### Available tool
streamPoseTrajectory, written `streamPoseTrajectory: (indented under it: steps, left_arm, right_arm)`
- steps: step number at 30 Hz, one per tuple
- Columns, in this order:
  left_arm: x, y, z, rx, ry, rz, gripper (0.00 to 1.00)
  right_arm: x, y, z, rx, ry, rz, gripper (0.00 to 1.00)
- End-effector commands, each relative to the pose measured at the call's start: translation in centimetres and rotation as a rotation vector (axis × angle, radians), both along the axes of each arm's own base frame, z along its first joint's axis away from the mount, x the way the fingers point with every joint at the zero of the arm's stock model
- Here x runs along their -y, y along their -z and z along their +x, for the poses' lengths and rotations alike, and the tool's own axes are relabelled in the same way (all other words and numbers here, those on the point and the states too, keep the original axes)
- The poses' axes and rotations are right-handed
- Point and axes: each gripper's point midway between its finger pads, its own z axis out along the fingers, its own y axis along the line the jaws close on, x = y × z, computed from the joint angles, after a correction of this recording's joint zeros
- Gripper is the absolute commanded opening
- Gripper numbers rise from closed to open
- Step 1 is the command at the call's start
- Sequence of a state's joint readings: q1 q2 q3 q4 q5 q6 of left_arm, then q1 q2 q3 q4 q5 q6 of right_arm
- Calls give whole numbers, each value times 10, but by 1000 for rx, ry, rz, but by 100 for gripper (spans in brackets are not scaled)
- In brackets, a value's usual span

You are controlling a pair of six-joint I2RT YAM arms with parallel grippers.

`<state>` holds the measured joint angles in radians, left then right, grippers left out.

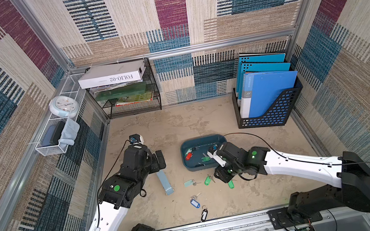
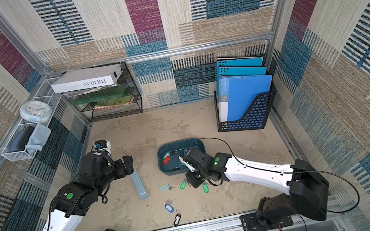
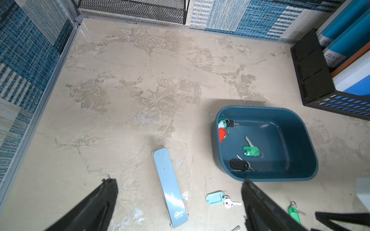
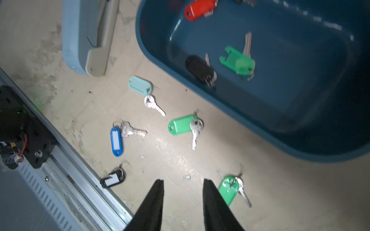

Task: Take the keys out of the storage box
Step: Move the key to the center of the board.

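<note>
Keys [image 3: 251, 150] partly sitting in box [image 3: 266, 109], rest lying on table [image 3: 140, 80].
In a top view: left claw [image 1: 158, 162] hanging left of centre, spread wide, empty; box sitting centre; right claw [image 4: 183, 180] hovering at box's lower right, released, empty.

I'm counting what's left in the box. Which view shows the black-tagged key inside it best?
The left wrist view: the black-tagged key lies sharp and unobstructed by the wall of the box. The right wrist view shows it larger but blurred. In both top views it is too small and dark against the box to make out.
</note>
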<state>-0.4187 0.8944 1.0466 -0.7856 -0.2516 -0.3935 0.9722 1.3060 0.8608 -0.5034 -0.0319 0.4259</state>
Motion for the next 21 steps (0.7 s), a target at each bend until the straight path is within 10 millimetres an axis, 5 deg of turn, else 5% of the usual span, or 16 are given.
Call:
streamPoseTrajectory:
  steps: [1, 10, 21]
  left_arm:
    - [3, -1, 6, 7, 0, -5, 99]
    - [-1, 1, 8, 2, -6, 29, 99]
    - [-3, 2, 7, 2, -11, 41, 99]
  right_arm:
    - [19, 24, -18, -103, 108, -12, 38]
    - [41, 73, -6, -119, 219, -190, 31]
    - [42, 94, 12, -114, 234, -234, 23]
